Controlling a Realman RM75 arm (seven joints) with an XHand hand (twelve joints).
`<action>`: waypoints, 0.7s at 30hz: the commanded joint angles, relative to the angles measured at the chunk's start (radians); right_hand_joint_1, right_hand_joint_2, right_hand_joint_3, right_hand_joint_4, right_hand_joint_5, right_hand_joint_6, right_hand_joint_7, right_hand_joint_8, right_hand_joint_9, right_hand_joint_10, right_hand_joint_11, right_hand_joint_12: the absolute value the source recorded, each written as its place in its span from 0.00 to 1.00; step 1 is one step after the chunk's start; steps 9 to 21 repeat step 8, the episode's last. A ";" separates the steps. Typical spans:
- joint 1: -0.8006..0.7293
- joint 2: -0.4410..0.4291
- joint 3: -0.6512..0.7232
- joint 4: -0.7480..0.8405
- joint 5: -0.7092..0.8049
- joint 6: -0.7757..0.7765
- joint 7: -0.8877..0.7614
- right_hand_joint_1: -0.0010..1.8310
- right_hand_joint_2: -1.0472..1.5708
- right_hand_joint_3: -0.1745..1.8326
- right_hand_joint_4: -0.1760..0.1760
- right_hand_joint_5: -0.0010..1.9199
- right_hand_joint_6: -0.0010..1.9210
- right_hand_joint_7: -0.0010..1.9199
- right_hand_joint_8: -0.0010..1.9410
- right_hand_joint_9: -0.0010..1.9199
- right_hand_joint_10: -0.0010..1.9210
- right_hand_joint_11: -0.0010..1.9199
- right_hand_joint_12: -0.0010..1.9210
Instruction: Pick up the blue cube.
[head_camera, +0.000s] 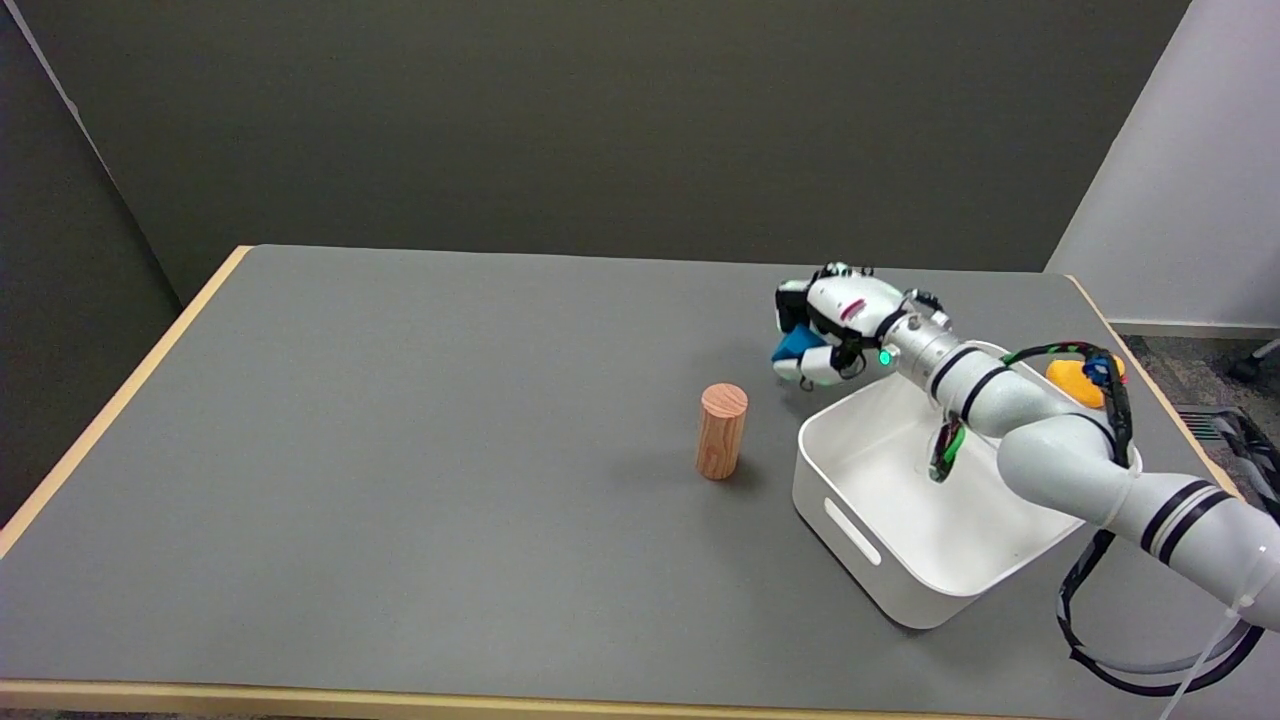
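R hand (835, 330) fingers (815, 368) curled tight round blue cube (795, 343), gripping it above table (400, 450).

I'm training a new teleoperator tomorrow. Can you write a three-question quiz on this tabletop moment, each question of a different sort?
1. True or false: the right hand holds the blue cube.
2. Multiple choice: the wooden cylinder is A) lying inside the bin, B) standing upright on the table, C) tipped over on the table.
3. Fill in: the orange object lies beyond the far side of the white ____.

Key
1. True; the fingers are curled around the cube.
2. B; it stands on the grey table, apart from the bin.
3. bin.
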 joint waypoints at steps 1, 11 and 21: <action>-0.125 0.055 0.247 0.271 -0.006 0.166 -0.043 0.60 0.86 0.25 0.32 0.26 0.85 0.37 0.85 0.35 0.97 0.07 1.00; -0.280 0.059 0.441 0.395 -0.007 0.268 -0.101 0.73 0.77 0.38 0.07 0.31 0.77 0.40 0.76 0.40 0.92 0.44 1.00; -0.280 0.059 0.441 0.395 -0.007 0.268 -0.101 0.73 0.77 0.38 0.07 0.31 0.77 0.40 0.76 0.40 0.92 0.44 1.00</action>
